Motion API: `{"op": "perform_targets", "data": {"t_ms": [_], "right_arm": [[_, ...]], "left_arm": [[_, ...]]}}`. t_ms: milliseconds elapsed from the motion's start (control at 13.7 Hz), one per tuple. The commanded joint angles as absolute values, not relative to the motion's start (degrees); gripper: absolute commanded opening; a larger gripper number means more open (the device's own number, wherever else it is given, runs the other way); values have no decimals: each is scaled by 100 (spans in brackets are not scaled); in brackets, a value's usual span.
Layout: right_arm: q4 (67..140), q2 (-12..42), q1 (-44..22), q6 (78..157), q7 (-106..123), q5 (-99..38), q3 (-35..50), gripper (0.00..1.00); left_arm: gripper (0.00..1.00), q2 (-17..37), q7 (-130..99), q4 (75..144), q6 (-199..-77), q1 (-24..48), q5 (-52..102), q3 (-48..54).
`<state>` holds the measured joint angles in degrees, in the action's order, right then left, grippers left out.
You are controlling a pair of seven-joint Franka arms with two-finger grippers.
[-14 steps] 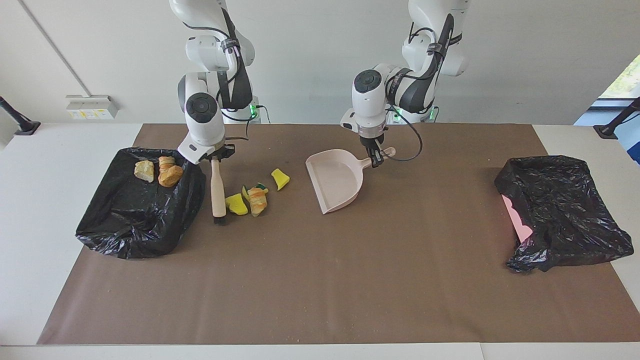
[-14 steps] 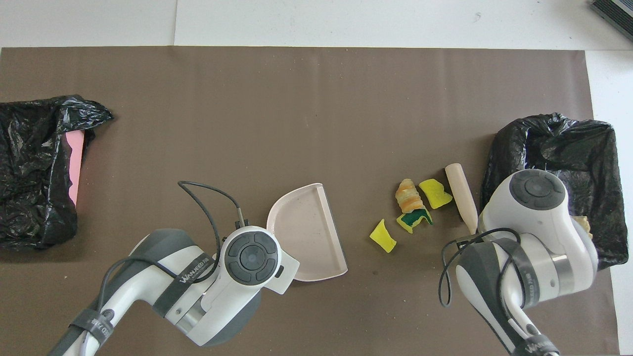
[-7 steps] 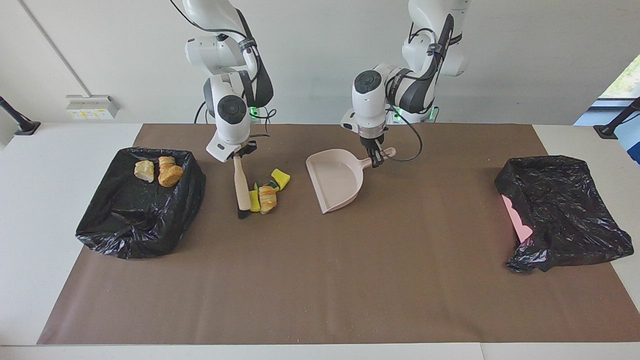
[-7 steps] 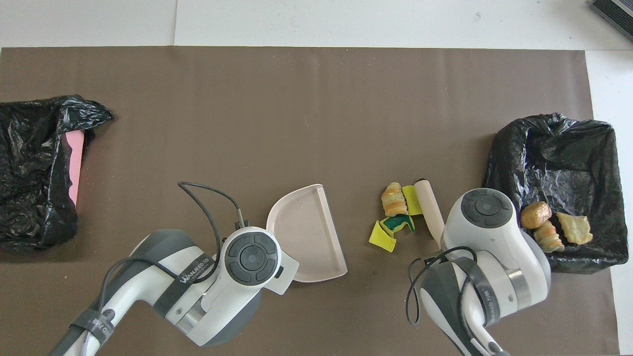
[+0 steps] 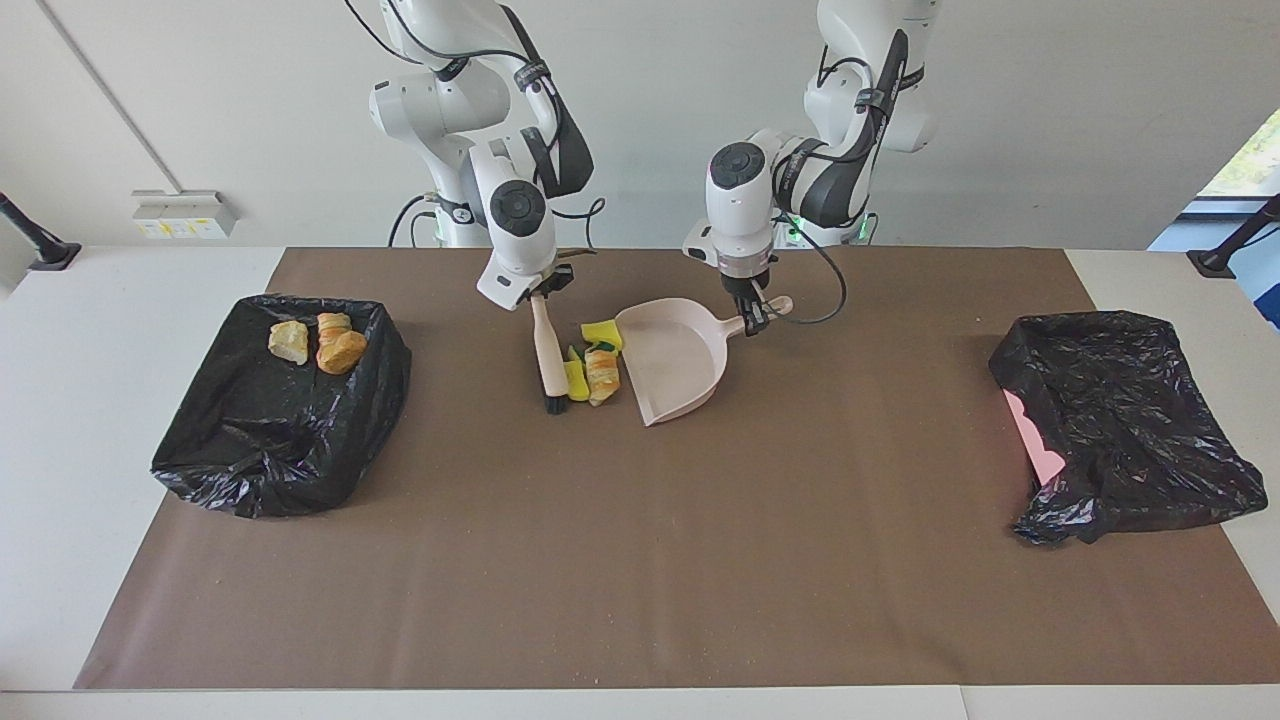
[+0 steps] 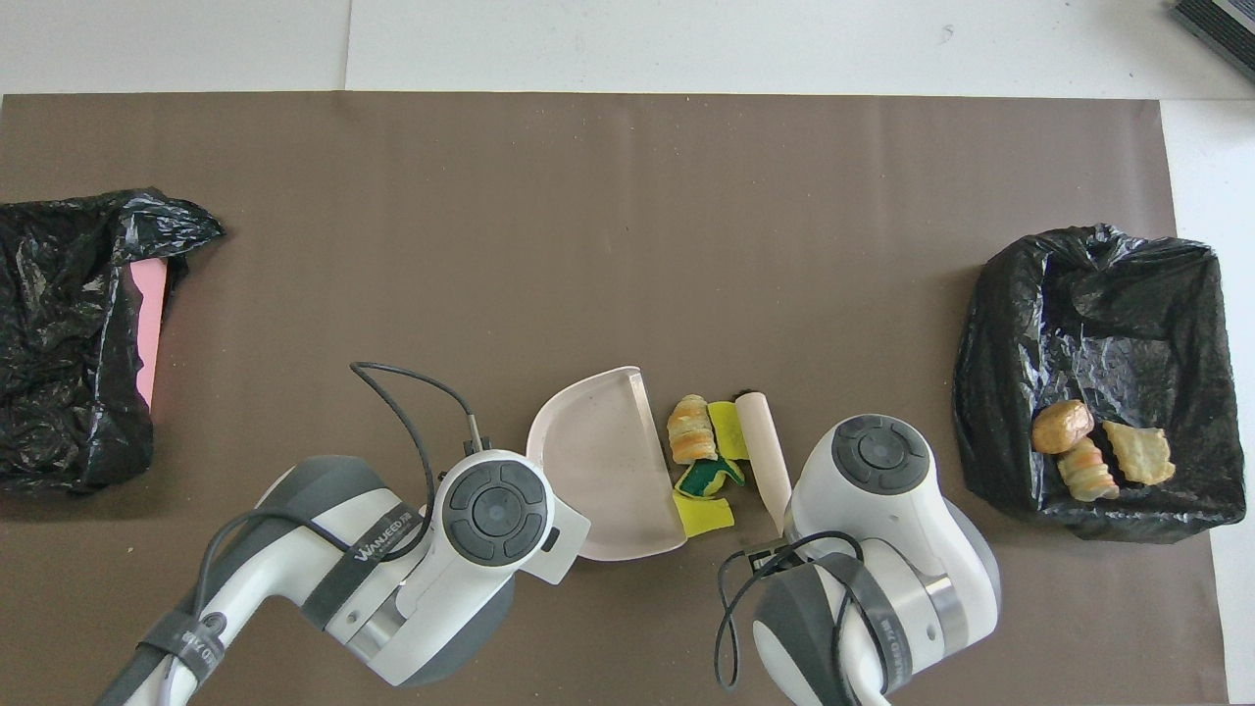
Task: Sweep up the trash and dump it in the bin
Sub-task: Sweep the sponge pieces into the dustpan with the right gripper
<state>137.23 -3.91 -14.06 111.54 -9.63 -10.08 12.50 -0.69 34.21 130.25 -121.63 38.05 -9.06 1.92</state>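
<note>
My right hand (image 5: 537, 297) is clamped on the brush (image 5: 548, 356), pressing the four loose scraps (image 5: 594, 366) against the dustpan (image 5: 676, 358) lip; three more lie in the bin (image 5: 272, 420) at the right arm's end of the bench. I should keep the bristles low and square, pushing steadily so no scrap slips around the brush tip. My left hand (image 5: 752, 318), pinched on the dustpan handle, must hold the lip flat.

bin bag (image 5: 270, 440): glossy plastic | dustpan (image 5: 672, 362): smooth plastic | table cover (image 5: 640, 560): matt paper
</note>
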Motion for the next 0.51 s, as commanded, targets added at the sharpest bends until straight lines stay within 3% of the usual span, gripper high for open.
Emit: {"op": "perform_targets", "data": {"t_ms": [0, 439], "right_arm": [[13790, -352, -1503, 11373, -923, -1615, 1266, 0], [13518, -202, -1670, 11382, -879, -3144, 1292, 0]], "left_arm": [[0, -229, 3393, 13289, -12252, 3780, -1011, 158], [0, -229, 3393, 13307, -12313, 3709, -1002, 158]]}}
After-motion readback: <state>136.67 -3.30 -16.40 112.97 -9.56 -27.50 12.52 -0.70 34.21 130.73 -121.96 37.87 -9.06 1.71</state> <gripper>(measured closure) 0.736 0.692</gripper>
